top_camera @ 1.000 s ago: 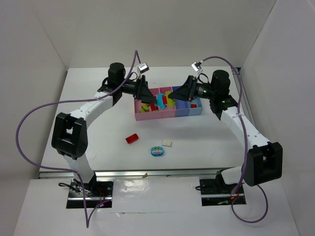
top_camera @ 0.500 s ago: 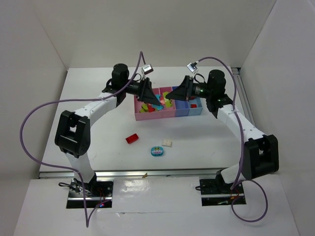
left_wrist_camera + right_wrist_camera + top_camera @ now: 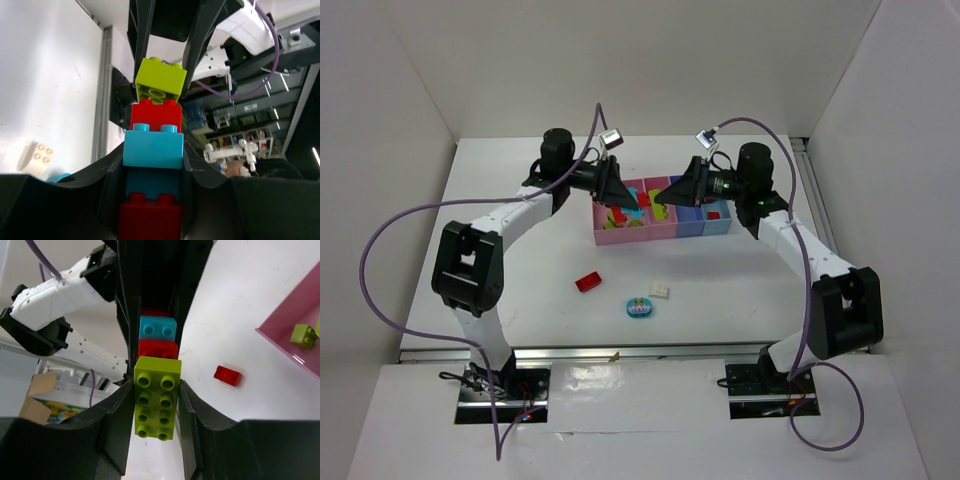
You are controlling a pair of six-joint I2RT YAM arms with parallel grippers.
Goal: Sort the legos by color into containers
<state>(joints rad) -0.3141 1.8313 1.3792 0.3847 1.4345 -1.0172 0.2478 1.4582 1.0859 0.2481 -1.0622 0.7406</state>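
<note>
A stack of legos [image 3: 647, 198] hangs in the air over the containers, gripped from both ends. My left gripper [image 3: 152, 175] is shut on its teal-blue brick [image 3: 153, 147] and the dark red brick [image 3: 150, 220] beside it. A red brick [image 3: 156, 116] joins these to a yellow-green brick [image 3: 157, 397], on which my right gripper [image 3: 156, 405] is shut. Below stand the wide pink bin [image 3: 620, 236], the blue bin [image 3: 692, 226] and the light blue bin [image 3: 718, 223]. A red lego [image 3: 587, 282], a cream-white lego [image 3: 661, 291] and a teal-blue and pink lego [image 3: 639, 308] lie loose on the table.
The wide pink bin [image 3: 290, 305] holds yellow-green pieces [image 3: 302, 335]. White walls enclose the table on three sides. Purple cables loop from both arms. The loose red lego [image 3: 227, 375] lies on the white table in front of the bins.
My left gripper has shut on the dark red end of the stack, which my right gripper was holding. Both arms have shifted slightly over the bins.
</note>
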